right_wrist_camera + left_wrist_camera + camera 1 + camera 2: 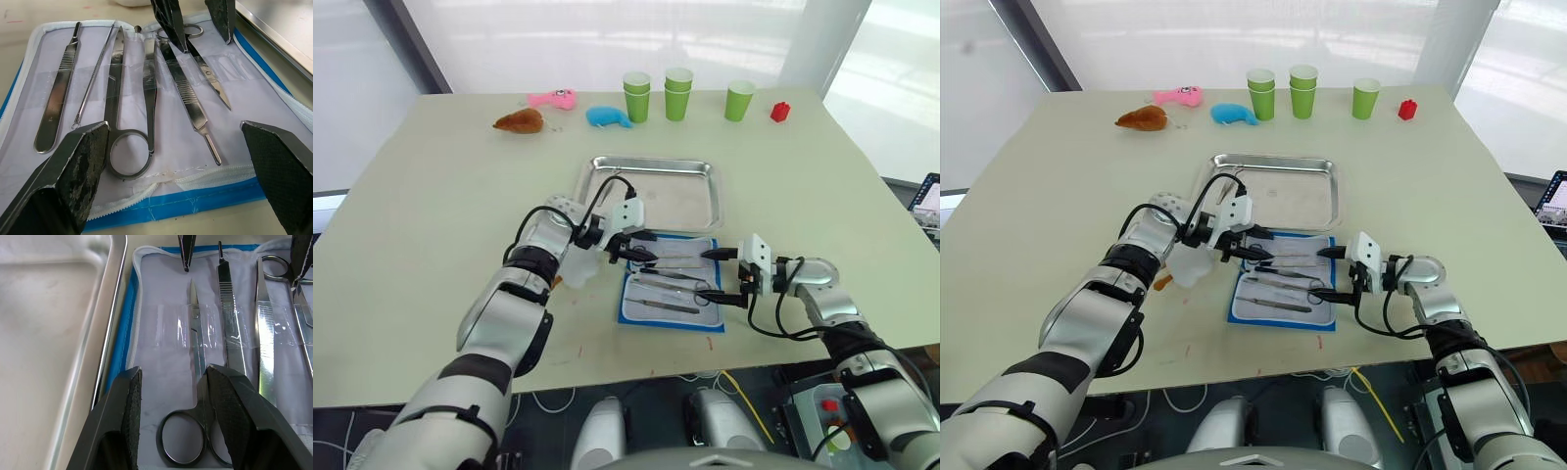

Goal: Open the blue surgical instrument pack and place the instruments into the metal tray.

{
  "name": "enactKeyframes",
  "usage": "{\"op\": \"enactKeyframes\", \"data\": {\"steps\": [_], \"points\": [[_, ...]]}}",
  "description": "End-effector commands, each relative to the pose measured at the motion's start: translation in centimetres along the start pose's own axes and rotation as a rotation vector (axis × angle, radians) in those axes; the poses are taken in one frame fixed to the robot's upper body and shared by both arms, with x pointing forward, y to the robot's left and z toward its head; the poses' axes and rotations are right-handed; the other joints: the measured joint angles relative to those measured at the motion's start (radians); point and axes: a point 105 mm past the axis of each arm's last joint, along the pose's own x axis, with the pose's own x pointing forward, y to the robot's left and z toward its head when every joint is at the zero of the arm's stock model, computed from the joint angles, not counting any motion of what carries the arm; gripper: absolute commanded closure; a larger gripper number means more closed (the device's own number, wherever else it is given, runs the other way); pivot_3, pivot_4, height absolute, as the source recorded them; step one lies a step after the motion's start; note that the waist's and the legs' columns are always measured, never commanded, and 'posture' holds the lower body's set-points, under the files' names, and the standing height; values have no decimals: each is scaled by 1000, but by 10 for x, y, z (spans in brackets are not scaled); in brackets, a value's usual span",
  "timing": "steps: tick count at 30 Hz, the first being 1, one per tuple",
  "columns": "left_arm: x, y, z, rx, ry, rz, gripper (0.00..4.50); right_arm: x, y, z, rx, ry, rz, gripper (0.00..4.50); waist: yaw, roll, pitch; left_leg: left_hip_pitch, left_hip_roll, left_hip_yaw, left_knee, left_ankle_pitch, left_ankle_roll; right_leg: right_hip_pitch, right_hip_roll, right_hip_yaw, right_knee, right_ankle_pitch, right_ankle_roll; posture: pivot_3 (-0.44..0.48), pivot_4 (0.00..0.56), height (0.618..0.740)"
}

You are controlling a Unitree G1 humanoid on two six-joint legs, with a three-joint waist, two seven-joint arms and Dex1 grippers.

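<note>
Steel instruments [146, 93] lie in a row under clear pocket strips on the pale lining of the blue surgical instrument pack [672, 288], which lies open and flat just in front of the metal tray [651, 192]. Over the tray-side end of the pack the left gripper [171, 426] has its fingers apart around the ring handles of a small pair of scissors [195, 396]; the right gripper [176, 161] hangs wide open at the pack's opposite edge. The likely trouble is the pocket strip: pulling the scissors upward instead of sliding them out lengthways could drag the whole light pack along, or the thin handles could slip from the pads. Underfoot is a pale table [431, 196] with green cups [677, 93], plush toys [553, 98] and a red block [780, 112] along its far edge, bright windows beyond
</note>
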Motion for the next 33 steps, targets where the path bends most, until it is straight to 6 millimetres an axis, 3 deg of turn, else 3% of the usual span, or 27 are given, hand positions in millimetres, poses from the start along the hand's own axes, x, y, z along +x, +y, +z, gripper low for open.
{"op": "enactKeyframes", "data": {"steps": [1, 2, 4, 6, 8, 19, 29, 33], "points": [[3, -6, -3, -2, 11, -49, 2268, 2, 29, -55, 133, 190, 57, 0, 0, 0, 0, 0, 0, 0, 0, 0, 0, 0, 0, 0, 0, 0, 0, 0, 150, 740], [3, -7, -3, -5, 10, -57, 2268, 2, 29, -55, 133, 190, 57, 0, 0, 0, 0, 0, 0, 0, 0, 0, 0, 0, 0, 0, 0, 0, 0, 0, 150, 740], [3, -9, -4, -13, 16, -73, 2767, 2, 29, -55, 134, 189, 56, 0, 0, 0, 0, 0, 0, 0, 0, 0, 0, 0, 0, 0, 0, 0, 0, 0, 150, 740], [2, -10, -6, -26, 21, -82, 3421, 3, 30, -55, 134, 189, 56, 0, 0, 0, 0, 0, 0, 0, 0, 0, 0, 0, 0, 0, 0, 0, 0, 0, 150, 740], [1, -9, -6, -37, 22, -79, 4426, 3, 30, -55, 134, 188, 56, 0, 0, 0, 0, 0, 0, 0, 0, 0, 0, 0, 0, 0, 0, 0, 0, 0, 150, 740], [0, -3, 10, 13, 43, -95, 4471, 6, 31, -54, 135, 184, 63, 0, -1, 0, 0, 0, 0, -1, 0, 0, 0, 0, 0, 0, 0, 0, 0, 0, 150, 740], [-5, 9, 37, 19, 100, -89, 4471, 8, 32, -54, 136, 182, 66, 0, -2, 0, 0, 0, 0, -1, 0, 0, 0, 0, 1, 0, 0, 0, 0, 0, 150, 740], [-9, 11, 37, 27, 194, -86, 4471, 8, 32, -55, 135, 183, 66, 0, -4, 0, 0, 0, 0, -1, -1, 0, 0, 0, 1, 0, 0, 0, 0, 0, 150, 740]]}}
